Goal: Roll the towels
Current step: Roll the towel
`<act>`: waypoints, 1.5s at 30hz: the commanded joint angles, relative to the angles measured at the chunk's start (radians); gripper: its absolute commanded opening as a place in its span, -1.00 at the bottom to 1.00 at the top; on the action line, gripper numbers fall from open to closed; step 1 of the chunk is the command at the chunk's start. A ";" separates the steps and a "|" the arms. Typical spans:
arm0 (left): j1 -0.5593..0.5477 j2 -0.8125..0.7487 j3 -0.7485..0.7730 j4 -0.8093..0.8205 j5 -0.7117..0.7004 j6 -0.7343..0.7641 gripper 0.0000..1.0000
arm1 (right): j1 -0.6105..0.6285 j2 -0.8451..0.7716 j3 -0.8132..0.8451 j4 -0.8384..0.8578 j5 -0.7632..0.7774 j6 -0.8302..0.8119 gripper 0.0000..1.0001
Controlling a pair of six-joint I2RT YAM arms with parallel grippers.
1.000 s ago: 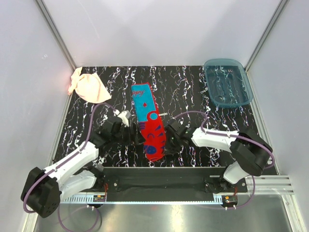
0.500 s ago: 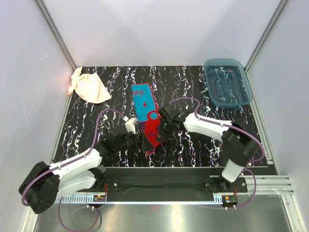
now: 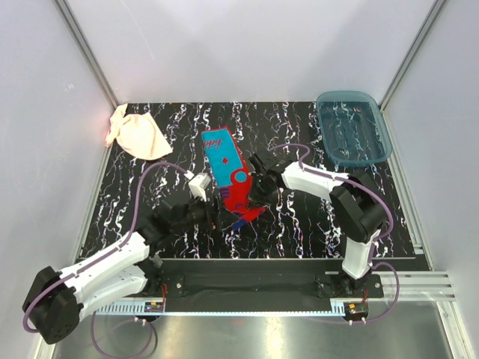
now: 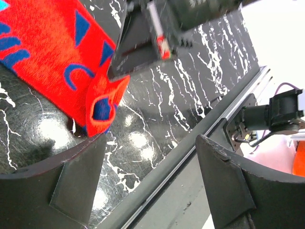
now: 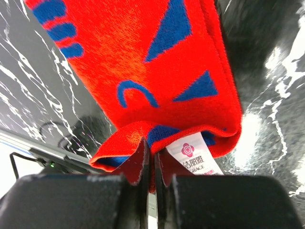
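The blue and red towel (image 3: pixel 226 170) lies lengthwise mid-table, its near end lifted and folded back over itself. My right gripper (image 3: pixel 257 188) is shut on that near edge; in the right wrist view the closed gripper (image 5: pixel 151 149) pinches the red hem of the towel (image 5: pixel 143 62) beside a white label (image 5: pixel 198 158). My left gripper (image 3: pixel 212 218) is open and empty just left of the folded end; in the left wrist view the gripper (image 4: pixel 151 141) holds nothing and the towel (image 4: pixel 52 47) lies ahead. The peach-pink towel (image 3: pixel 136 135) lies crumpled at the far left.
A translucent blue tray (image 3: pixel 352 128) stands at the far right corner. White enclosure walls ring the black marbled table (image 3: pixel 314 224). The table's near edge rail (image 4: pixel 190 157) runs close under my left gripper.
The right gripper has moved away from the near edge, drawing the towel's near end up and back over itself. The left gripper has risen, off the towel.
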 commanded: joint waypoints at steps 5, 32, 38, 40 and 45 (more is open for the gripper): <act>-0.026 0.133 0.021 0.155 0.037 0.062 0.61 | -0.056 0.010 0.055 -0.029 0.023 -0.018 -0.87; -0.097 0.552 0.278 0.321 0.093 0.138 0.59 | -0.200 -0.067 0.012 -0.041 0.129 -0.023 0.99; -0.101 0.542 0.303 0.291 0.078 0.164 0.59 | -0.208 -0.126 0.038 -0.078 0.215 -0.033 0.99; -0.101 0.538 0.305 0.281 0.075 0.175 0.59 | -0.208 -0.197 0.015 -0.067 0.221 -0.035 0.99; -0.101 0.556 0.306 0.309 0.095 0.180 0.59 | -0.208 -0.378 -0.100 -0.024 0.279 -0.021 0.99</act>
